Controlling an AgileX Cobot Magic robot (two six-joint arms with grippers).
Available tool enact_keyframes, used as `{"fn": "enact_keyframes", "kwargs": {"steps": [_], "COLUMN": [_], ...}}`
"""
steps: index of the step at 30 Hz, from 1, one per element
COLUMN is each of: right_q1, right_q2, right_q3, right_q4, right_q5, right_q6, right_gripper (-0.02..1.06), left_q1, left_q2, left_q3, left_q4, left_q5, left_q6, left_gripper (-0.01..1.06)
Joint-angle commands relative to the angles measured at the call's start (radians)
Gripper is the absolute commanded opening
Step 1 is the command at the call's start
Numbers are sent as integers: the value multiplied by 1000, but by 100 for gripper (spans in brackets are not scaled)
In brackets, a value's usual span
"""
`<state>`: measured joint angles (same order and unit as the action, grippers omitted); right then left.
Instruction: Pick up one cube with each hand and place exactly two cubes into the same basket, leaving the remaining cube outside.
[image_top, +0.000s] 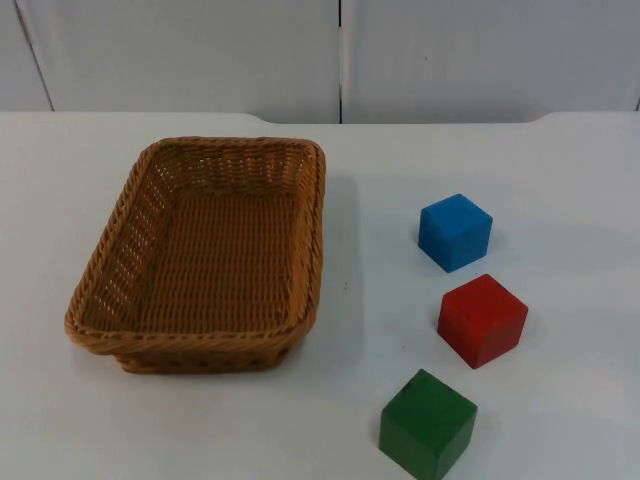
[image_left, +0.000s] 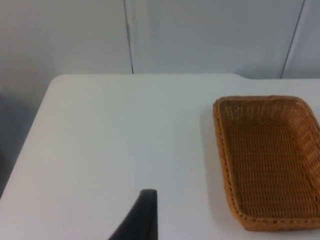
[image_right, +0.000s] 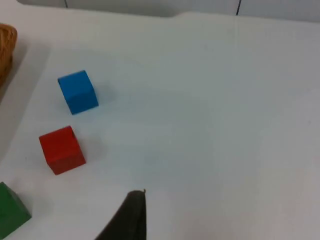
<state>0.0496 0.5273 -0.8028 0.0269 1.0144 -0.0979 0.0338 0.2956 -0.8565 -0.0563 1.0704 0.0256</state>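
An empty brown wicker basket (image_top: 196, 341) stands left of centre on the white table. Right of it three cubes lie in a slanted row: blue (image_top: 455, 231) farthest back, red (image_top: 482, 320) in the middle, green (image_top: 427, 424) nearest the front edge. All three rest on the table, apart from each other and outside the basket. My left gripper (image_left: 144, 217) hangs over bare table well to the left of the basket (image_left: 220, 145). Off to the right of the cubes, my right gripper (image_right: 131, 217) is above the table, with blue (image_right: 77, 92), red (image_right: 61, 149) and green (image_right: 11, 210) before it.
A grey partition wall (image_top: 340, 50) closes off the table at the back. The table's left edge (image_left: 30, 135) runs near the left gripper. A strip of basket rim (image_right: 6, 50) lies beyond the blue cube.
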Motion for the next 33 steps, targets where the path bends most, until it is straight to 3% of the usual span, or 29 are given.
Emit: {"fn": "enact_keyframes", "kwargs": {"steps": [1,9,15,22,33], "right_q1": [-5,-5,-5,-5,-5], "right_q2": [34,146,237,369,509], "right_q3": [-8,-38,-74,-74,-74], "right_q4": [2,5,87,182,188], "right_q5": [-19,-12,-13,-20,-121], "right_q6": [-8,-8,-17,-124,-147], "right_gripper": [103,103,103,103,103], "left_q1": [2,2,2,2,2], "left_q2": [23,113,186,281,469], "left_q3": [-18,-39,-39,-39,-39], "left_q4": [-15,-61,-152,-263,-413], "left_q5": [2,-1,6,-10,-38], "left_q6": [3,47,143,257,448], "left_gripper": [97,97,97,97,96]}}
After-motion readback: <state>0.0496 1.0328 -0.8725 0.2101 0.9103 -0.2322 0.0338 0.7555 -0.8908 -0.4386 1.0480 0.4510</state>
